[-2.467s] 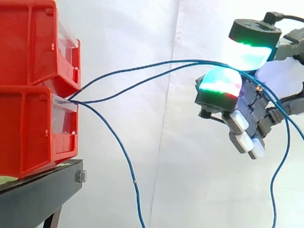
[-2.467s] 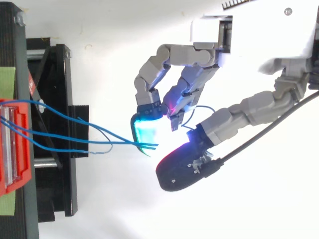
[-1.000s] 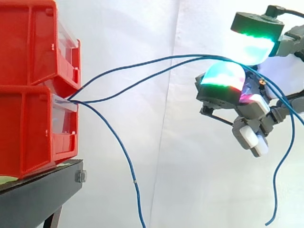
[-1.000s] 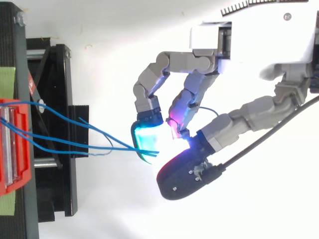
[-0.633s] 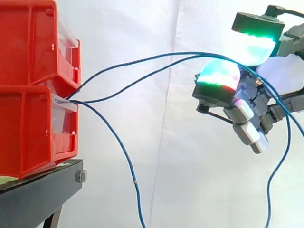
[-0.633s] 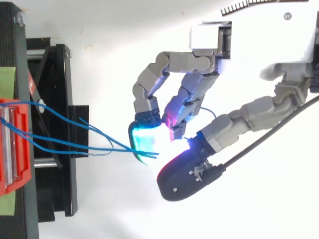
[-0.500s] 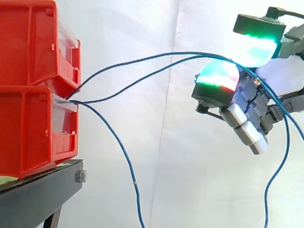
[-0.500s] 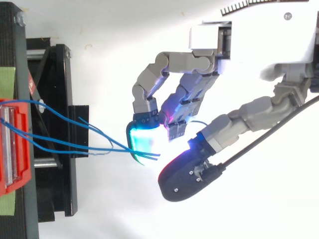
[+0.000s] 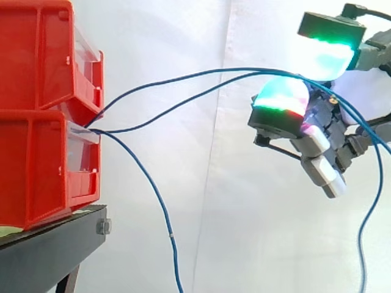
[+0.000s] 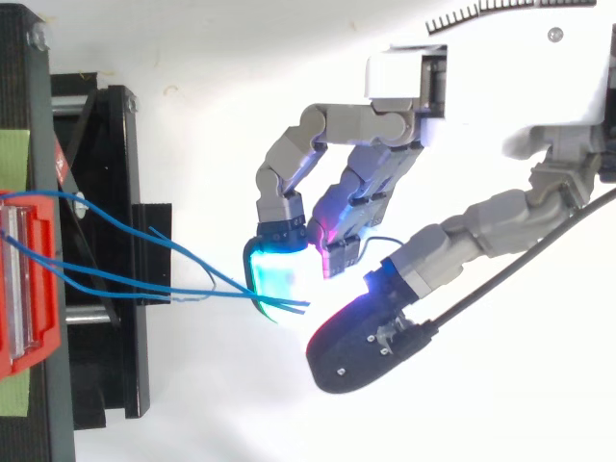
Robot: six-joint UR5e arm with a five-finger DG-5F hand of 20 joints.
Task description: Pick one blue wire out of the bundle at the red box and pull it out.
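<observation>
White curtain [image 9: 244,213] is hung behind the work, so the thin wires are easily picked out against it. The hand [image 9: 324,137] is held well apart from the bins, with its fingers curled and closed about two blue wires [image 9: 177,79]. These are passed over a cyan-and-green fingertip pad [image 9: 281,101] and under the thumb's pad [image 9: 327,58]. Two wires rather than one appear to be taken, so the pick is judged not yet clean. Both wires are lifted in a shallow arc from the front of the lower red bin [image 9: 36,171], where their ends are lodged, which suggests the pull is under way but unfinished. A third wire [image 9: 157,195] is left drooping from the same bin. Both bins are carried on the black stand [image 9: 49,250].

From the side, the rise of the wires and the slack tail dropping beyond the hand are made plain. From above, the wires are seen converging at the glowing pad [image 10: 279,274], with a small loop [image 10: 380,241] caught among the fingers.
</observation>
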